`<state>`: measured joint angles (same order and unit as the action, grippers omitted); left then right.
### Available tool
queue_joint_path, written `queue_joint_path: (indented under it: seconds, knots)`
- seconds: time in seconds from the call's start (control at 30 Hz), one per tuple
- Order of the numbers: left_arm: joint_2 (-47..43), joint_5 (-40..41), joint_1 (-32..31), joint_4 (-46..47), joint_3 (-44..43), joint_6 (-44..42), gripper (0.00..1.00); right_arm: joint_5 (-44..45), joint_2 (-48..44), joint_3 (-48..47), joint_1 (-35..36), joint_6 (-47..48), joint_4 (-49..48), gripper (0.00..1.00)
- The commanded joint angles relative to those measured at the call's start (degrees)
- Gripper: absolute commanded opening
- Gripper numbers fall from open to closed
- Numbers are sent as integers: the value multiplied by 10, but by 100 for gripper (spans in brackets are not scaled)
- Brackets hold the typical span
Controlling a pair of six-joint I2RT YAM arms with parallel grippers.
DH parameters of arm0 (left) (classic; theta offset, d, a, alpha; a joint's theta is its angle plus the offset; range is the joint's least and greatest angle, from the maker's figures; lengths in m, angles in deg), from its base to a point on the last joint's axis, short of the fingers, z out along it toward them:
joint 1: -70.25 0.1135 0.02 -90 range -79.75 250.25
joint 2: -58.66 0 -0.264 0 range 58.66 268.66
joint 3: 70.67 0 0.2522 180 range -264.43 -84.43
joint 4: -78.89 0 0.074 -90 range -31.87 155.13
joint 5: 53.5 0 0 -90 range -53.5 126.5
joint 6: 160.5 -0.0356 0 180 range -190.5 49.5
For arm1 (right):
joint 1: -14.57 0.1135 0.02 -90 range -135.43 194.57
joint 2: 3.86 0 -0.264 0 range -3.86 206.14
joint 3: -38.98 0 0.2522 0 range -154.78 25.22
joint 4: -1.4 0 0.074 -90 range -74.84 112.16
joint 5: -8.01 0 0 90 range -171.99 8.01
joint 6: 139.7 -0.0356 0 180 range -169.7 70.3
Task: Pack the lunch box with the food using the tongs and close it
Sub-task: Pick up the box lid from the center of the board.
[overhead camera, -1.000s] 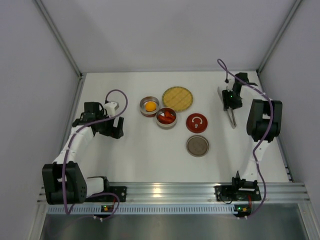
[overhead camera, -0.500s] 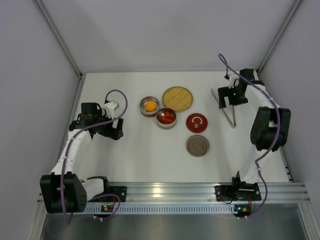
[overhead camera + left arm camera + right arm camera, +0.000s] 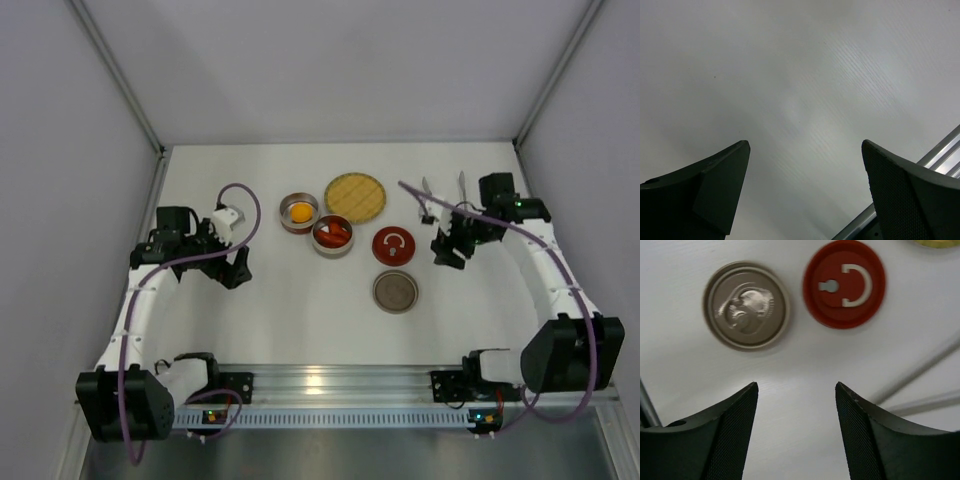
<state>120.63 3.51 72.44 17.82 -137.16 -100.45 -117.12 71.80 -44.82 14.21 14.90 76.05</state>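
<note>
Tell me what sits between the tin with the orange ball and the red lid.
The open tin of red pieces sits between the orange ball's tin and the red lid, seen in the top view.

White table (image 3: pixel 300 320) bearing woven yellow plate (image 3: pixel 355 197), red lid (image 3: pixel 393 245), grey lid (image 3: pixel 395 291), farther tin (image 3: pixel 284 220), nearer tin (image 3: pixel 333 254).
</note>
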Motion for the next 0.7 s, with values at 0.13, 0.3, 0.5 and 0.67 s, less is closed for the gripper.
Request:
queue_joint_path:
  seconds: [0.13, 0.3, 0.5, 0.67]
  knots:
    - [-3, -49, -1, -4, -17, -8, 98, 80, -125, 184, 199, 145, -37, 51]
    - [6, -55, -2, 10, -11, 2, 98, 106, -123, 238, 281, 132, -74, 49]
    - [17, -52, -1, 20, -5, 8, 98, 125, -76, 258, 333, 106, -128, 49]
    - [11, -33, -1, 20, 2, 3, 98, 132, -42, 269, 339, 97, -170, 48]
